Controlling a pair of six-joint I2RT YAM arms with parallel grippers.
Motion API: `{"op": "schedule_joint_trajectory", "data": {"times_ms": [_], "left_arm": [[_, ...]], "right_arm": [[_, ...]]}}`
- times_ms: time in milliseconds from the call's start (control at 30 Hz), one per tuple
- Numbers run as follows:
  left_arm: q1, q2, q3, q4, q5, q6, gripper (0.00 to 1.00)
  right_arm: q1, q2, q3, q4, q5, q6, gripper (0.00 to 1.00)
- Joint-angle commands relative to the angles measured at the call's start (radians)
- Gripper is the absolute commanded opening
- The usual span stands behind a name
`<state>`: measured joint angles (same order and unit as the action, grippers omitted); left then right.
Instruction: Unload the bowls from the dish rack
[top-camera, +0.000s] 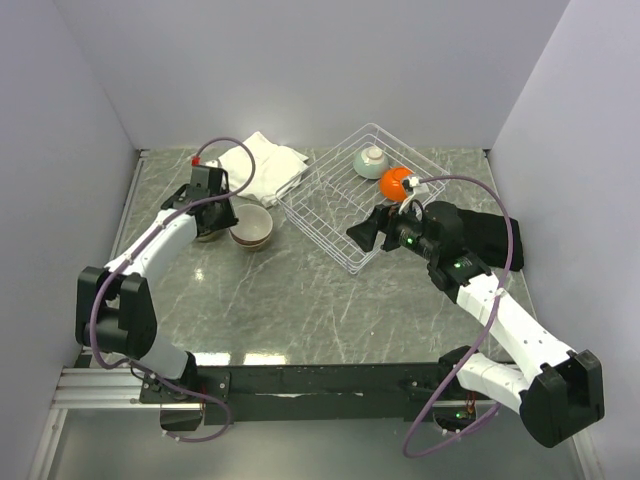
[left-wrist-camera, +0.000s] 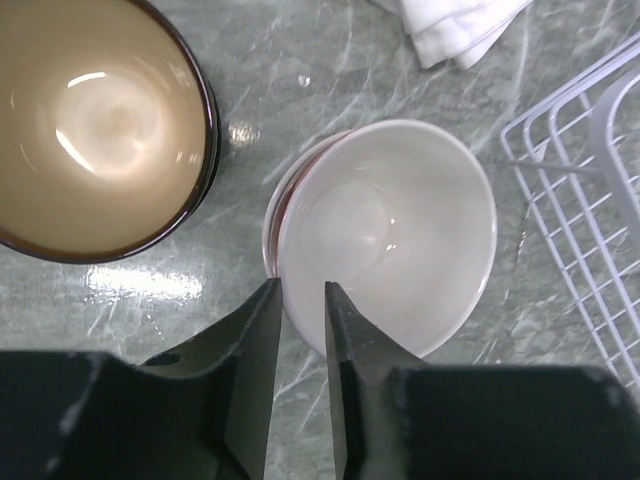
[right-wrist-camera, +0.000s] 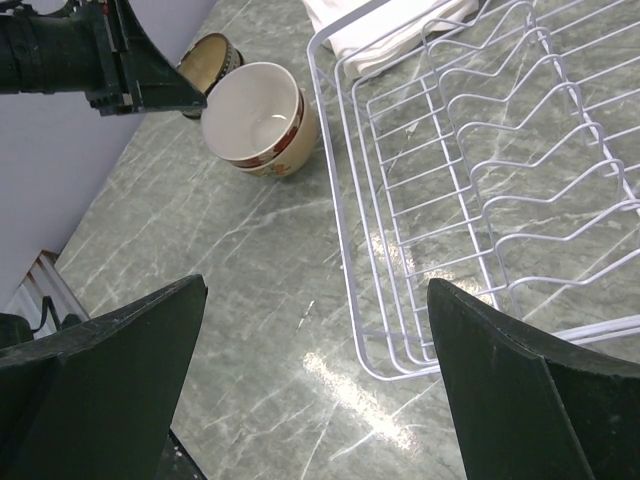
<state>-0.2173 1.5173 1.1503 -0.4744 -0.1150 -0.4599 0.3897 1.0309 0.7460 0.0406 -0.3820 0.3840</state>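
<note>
The white wire dish rack (top-camera: 330, 215) sits mid-table with a pale green bowl (top-camera: 371, 160) and an orange bowl (top-camera: 396, 183) in its far end. Left of it on the table stand a white bowl with a red band (top-camera: 252, 227) and a tan, dark-rimmed bowl (left-wrist-camera: 95, 125). My left gripper (left-wrist-camera: 302, 288) hovers at the white bowl's (left-wrist-camera: 385, 230) near rim, its jaws a narrow gap apart with table showing between them. My right gripper (right-wrist-camera: 316, 284) hangs wide open over bare table by the rack's (right-wrist-camera: 333, 200) near corner, holding nothing.
A folded white cloth (top-camera: 262, 165) lies behind the two table bowls, next to the rack's left side. A black cloth (top-camera: 500, 240) lies right of the rack under my right arm. Walls close in the table on three sides.
</note>
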Motion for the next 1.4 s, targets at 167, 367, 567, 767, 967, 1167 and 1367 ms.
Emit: {"op": "schedule_joint_trajectory", "data": {"times_ms": [167,367,567,767,967,1167,1367], "left_arm": [[0.001,0.012,-0.032,0.028,-0.023,-0.008,0.23],[0.004,0.026,-0.043,0.037,-0.022,-0.011,0.17],[0.006,0.049,-0.046,0.045,-0.012,-0.016,0.09],[0.007,0.049,-0.034,0.033,-0.006,-0.019,0.09],[0.007,-0.011,-0.017,0.005,-0.008,-0.020,0.30],[0.006,-0.150,-0.049,0.006,-0.011,-0.007,0.55],[0.007,-0.353,-0.182,0.068,-0.035,0.035,0.81]], "right_arm": [[-0.005,-0.011,0.027,0.027,0.015,-0.005,1.00],[-0.005,-0.015,0.019,0.025,0.015,-0.007,1.00],[-0.003,-0.022,0.015,0.019,0.018,-0.010,1.00],[-0.005,-0.026,0.015,0.018,0.022,-0.011,1.00],[-0.005,-0.022,0.050,-0.031,0.058,-0.074,1.00],[-0.005,0.037,0.170,-0.157,0.176,-0.206,1.00],[-0.008,0.162,0.331,-0.226,0.354,-0.330,1.00]]}}
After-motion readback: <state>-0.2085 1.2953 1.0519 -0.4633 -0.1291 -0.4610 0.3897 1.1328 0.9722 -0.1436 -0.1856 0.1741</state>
